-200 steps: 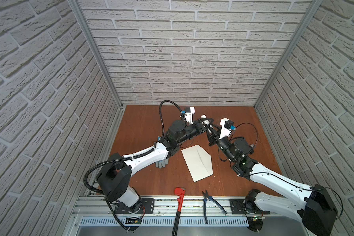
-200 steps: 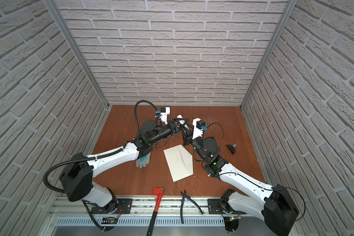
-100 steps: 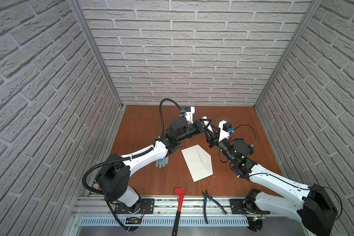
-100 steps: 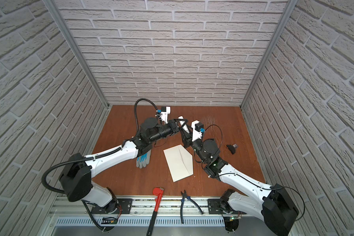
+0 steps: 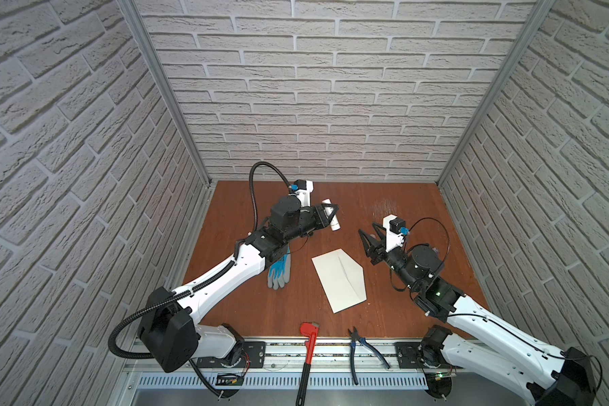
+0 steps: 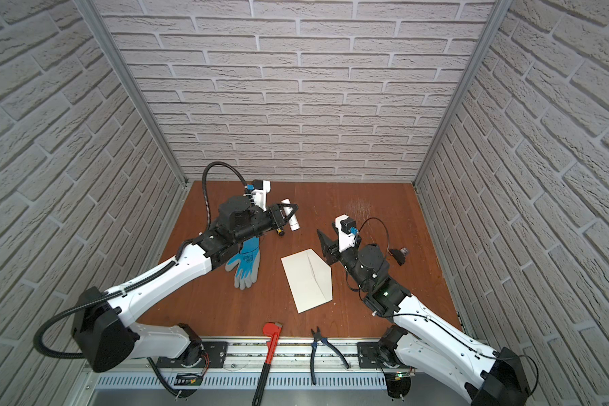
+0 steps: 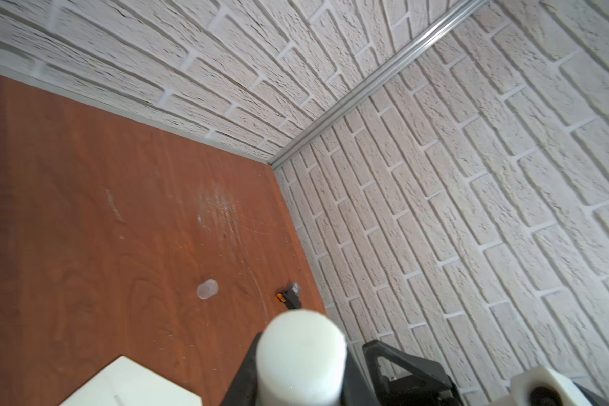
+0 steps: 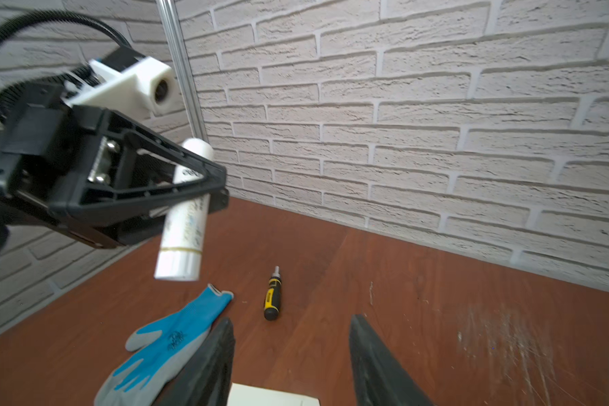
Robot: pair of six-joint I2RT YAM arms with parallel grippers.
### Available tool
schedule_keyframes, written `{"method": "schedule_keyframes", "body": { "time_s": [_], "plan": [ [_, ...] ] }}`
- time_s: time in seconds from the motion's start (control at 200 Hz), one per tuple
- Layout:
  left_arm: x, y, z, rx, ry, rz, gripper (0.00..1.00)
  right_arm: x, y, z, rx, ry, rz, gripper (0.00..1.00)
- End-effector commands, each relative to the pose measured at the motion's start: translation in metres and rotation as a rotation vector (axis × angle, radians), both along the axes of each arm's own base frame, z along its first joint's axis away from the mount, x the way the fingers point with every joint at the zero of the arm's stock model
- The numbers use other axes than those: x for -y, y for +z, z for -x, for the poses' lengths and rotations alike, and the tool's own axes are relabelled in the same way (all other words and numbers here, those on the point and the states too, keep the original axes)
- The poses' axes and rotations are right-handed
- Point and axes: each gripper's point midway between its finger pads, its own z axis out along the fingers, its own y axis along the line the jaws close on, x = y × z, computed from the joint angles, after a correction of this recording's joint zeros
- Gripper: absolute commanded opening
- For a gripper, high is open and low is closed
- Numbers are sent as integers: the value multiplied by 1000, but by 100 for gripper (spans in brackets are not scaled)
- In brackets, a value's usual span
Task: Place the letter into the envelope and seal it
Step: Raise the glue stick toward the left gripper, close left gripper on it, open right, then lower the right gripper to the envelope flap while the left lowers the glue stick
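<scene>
At 6 o'clock on the front edge lies a red wrench (image 5: 308, 346), with pliers (image 5: 363, 346) at 5. Past them, about mid-table, the envelope (image 5: 334, 281) lies flat. Its pointed flap is turned toward 3 o'clock and, it seems, folded out. The letter I cannot find in any view, and whether it is inside I cannot tell. A glove (image 5: 279, 272) lies at the envelope's 9 o'clock, apart from it.

The envelope looks thin, light and floppy, and flat on the wood it offers no lip to get under. I would pinch the flap's tip or free edge, with the body pinned so it cannot slide.

At its 2 o'clock the right gripper (image 5: 367, 232) hangs just beyond the flap, jaws apart, nothing between them. Farther off, at 12, the left gripper (image 5: 332, 210) is clenched across a white glue stick (image 8: 181, 228) held off the table, ribbed end down. A screwdriver (image 8: 270, 298) lies on the table near it.

The stick bears dark print, partly hidden by a finger, and I cannot read it. The glove's mark and the screwdriver's label are too small to read.
</scene>
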Motion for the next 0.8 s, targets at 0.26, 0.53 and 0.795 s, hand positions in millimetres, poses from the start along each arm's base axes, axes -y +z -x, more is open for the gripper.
{"method": "schedule_keyframes", "body": {
  "time_s": [0.26,0.53,0.795],
  "plan": [
    [-24,-99,26,-211,-65,-147,6,13,-66,-9,-421,-42,167,54],
    [-15,-155,44,-364,-137,-117,6,36,-140,-25,-860,-102,-36,60],
    [-8,-196,53,-467,-180,-105,6,33,-193,-30,-1059,-88,-77,63]
  ]
}}
